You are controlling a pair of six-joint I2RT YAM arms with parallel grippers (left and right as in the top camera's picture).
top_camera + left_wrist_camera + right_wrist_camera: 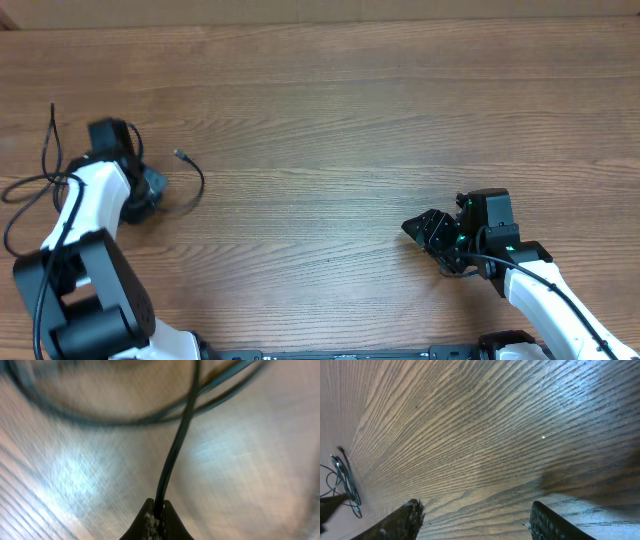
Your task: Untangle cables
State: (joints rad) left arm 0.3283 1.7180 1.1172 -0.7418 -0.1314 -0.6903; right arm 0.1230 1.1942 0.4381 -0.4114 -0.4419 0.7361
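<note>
The thin black cables lie at the table's left. One cord (pixel 197 185) arcs from a small grey plug (pixel 181 155) round to my left gripper (pixel 150 190). The other cord (pixel 30 185) loops behind the left arm, with one end sticking up. In the left wrist view my left gripper (pixel 159 510) is shut on a black cable (pixel 175 450) that runs straight up from the jaws to blurred loops (pixel 125 419). My right gripper (pixel 414 228) is open and empty at the right, far from the cables; its jaws (pixel 475 507) are spread over bare wood. The cables (pixel 346 480) show small at that view's left edge.
The wooden table (pixel 340 120) fills the views. The left arm's white links and black base (pixel 85 290) stand at the front left. The right arm (pixel 540 285) reaches in from the front right, with a thicker black wire along it.
</note>
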